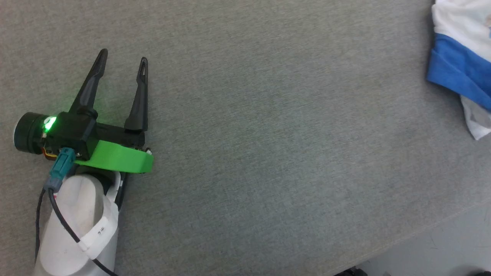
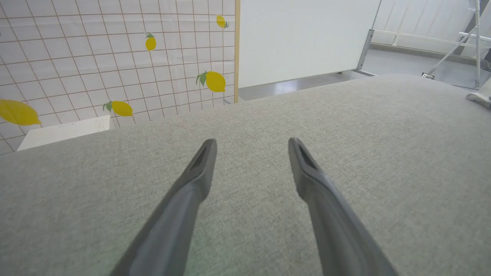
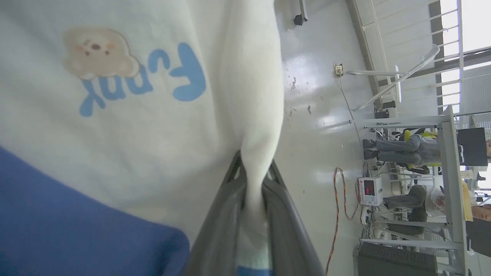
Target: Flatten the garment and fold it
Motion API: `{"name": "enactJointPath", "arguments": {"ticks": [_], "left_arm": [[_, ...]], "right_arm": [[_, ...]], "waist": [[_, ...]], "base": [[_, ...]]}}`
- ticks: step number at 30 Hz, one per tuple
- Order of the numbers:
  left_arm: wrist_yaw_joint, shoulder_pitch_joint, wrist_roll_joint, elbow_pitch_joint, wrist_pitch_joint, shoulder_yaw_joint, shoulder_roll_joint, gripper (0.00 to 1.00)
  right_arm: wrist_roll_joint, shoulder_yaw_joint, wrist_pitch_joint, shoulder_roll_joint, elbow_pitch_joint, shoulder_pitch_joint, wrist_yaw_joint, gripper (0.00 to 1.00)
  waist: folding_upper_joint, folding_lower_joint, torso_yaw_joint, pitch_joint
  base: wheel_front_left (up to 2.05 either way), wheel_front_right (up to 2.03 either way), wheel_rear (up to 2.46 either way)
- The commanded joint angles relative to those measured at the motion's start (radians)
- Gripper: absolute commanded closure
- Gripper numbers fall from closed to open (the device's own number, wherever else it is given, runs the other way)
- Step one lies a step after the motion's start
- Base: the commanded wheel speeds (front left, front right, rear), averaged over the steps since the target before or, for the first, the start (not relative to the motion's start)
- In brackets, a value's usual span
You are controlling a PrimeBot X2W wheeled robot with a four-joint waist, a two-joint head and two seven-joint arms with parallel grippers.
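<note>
Progress looked early, as far as I could judge. The garment (image 1: 458, 65) was not yet flat and no fold was made. In the head view it showed as a bunched white and blue mass at the far right edge of the grey table (image 1: 249, 134), partly cut by the frame and well apart from the left gripper (image 1: 123, 55). Whether it lay on the table or hung above it, I couldn't tell there.

In the right wrist view the right gripper (image 3: 255, 163) had its fingers narrow, pinching a twisted ridge of the white fabric. The chest print w/ a small bear and blue letters was beside it. The shirt seemed lifted, since the floor (image 3: 314, 96) showed behind. The left gripper had its fingers wide, holding nothing, low over bare table. So approx. all the work was left: spread the shirt, smooth it, then fold.

Surface: a grey woven cover, even, w/o wrinkles. Room: the left wrist view showed a tiled wall (image 2: 115, 57) w/ lemon pictures, a white panel (image 2: 303, 38) and a low white box (image 2: 65, 130). The right wrist view showed the glossy pale floor, an orange cable (image 3: 337, 199), a small device (image 3: 370, 190) w/ red display, and seated persons (image 3: 399, 151), too small for detail.
</note>
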Motion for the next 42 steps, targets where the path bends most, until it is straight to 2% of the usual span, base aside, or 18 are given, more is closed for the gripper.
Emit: {"name": "enactJointPath", "arguments": {"ticks": [1, 5, 6, 7, 8, 14, 18, 22, 28, 32, 38, 42], "left_arm": [[0.004, -0.008, 0.002, 0.003, 0.001, 0.005, 0.01, 0.0], [0.011, 0.0, -0.001, 0.014, -0.004, 0.0, 0.005, 0.0], [0.012, 0.002, -0.003, 0.019, -0.007, -0.002, 0.003, 0.0], [0.013, 0.005, -0.006, 0.027, -0.011, -0.004, -0.002, 0.0], [0.013, 0.006, -0.009, 0.035, -0.015, -0.007, -0.006, 0.0], [0.017, 0.028, -0.034, 0.102, -0.044, -0.022, -0.045, 0.0], [0.02, 0.062, -0.059, 0.152, -0.055, -0.024, -0.079, 0.0], [0.026, 0.101, -0.08, 0.182, -0.059, -0.019, -0.109, 0.0], [0.03, 0.159, -0.112, 0.185, -0.059, -0.007, -0.143, 0.0], [0.033, 0.187, -0.122, 0.2, -0.059, -0.006, -0.155, 0.0], [0.042, 0.218, -0.132, 0.218, -0.059, 0.003, -0.162, 0.0], [0.051, 0.245, -0.133, 0.224, -0.059, 0.008, -0.164, 0.0]], "right_arm": [[-0.023, -0.024, -0.006, 0.008, 0.006, -0.016, -0.002, 1.0], [-0.07, -0.097, -0.006, 0.027, 0.013, -0.006, -0.002, 1.0], [-0.077, -0.111, -0.006, 0.034, 0.014, -0.002, -0.002, 0.96], [-0.087, -0.128, -0.008, 0.04, 0.014, 0.003, -0.002, 0.52], [-0.1, -0.139, -0.006, 0.042, 0.015, 0.009, -0.002, 0.0], [-0.105, -0.212, -0.046, 0.066, 0.005, 0.066, -0.002, 0.0], [-0.022, -0.243, -0.141, 0.096, -0.017, 0.116, -0.002, 0.0], [0.1, -0.212, -0.253, 0.134, -0.068, 0.185, -0.002, 0.0], [0.31, -0.1, -0.367, 0.178, -0.23, 0.34, -0.002, 0.0], [0.4, -0.079, -0.396, 0.21, -0.399, 0.472, -0.002, 0.0], [0.432, -0.071, -0.395, 0.294, -0.605, 0.63, -0.002, 0.0], [0.429, -0.044, -0.383, 0.344, -0.688, 0.706, -0.002, 0.0]], "waist": [[-0.0001, -0.0001, 0.019, 0.013], [-0.0001, -0.0001, 0.024, -0.006], [-0.0001, -0.0001, 0.024, -0.014], [-0.0001, -0.0001, 0.026, -0.027], [-0.0001, -0.0001, 0.027, -0.04], [-0.0001, -0.0001, 0.054, -0.164], [-0.0001, -0.0001, 0.088, -0.264], [-0.0001, -0.0001, 0.13, -0.355], [-0.0001, -0.0001, 0.205, -0.45], [-0.0001, -0.0001, 0.261, -0.494], [-0.0001, -0.0001, 0.326, -0.543], [-0.0001, -0.0001, 0.351, -0.573]], "base": [[0.0, 0.0, 0.0], [0.0, 0.0, 0.0], [0.0, 0.0, 0.0], [0.0, 0.0, 0.0], [0.0, 0.0, 0.0], [0.0, 0.0, 0.0], [0.0, 0.0, 0.0], [0.0, 0.0, 0.0], [0.0, 0.0, 0.0], [0.0, 0.0, 0.0], [0.0, 0.0, 0.0], [0.0, 0.0, 0.0]]}}
